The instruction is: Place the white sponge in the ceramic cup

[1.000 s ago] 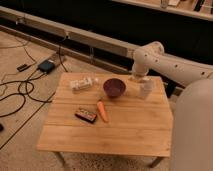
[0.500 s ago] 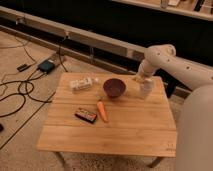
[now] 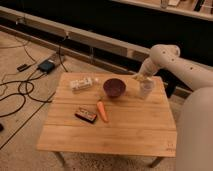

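Observation:
The ceramic cup [image 3: 146,90] is small and white and stands upright near the table's back right corner. My gripper [image 3: 142,78] hangs directly over its rim, almost touching it, at the end of the white arm that reaches in from the right. A pale cream patch shows at the gripper's tip. I cannot tell whether that patch is the white sponge. No sponge lies anywhere on the tabletop.
On the wooden table [image 3: 125,135], a dark purple bowl [image 3: 114,87] sits just left of the cup. A whitish labelled package [image 3: 81,83] lies at the back left, with a carrot [image 3: 102,110] and a black-and-red bar [image 3: 86,114] near the middle. Cables and a black box [image 3: 46,66] lie on the floor to the left.
The arm's elbow has swung to the right, and the gripper has sunk slightly toward the cup's rim. The things on the table have not moved.

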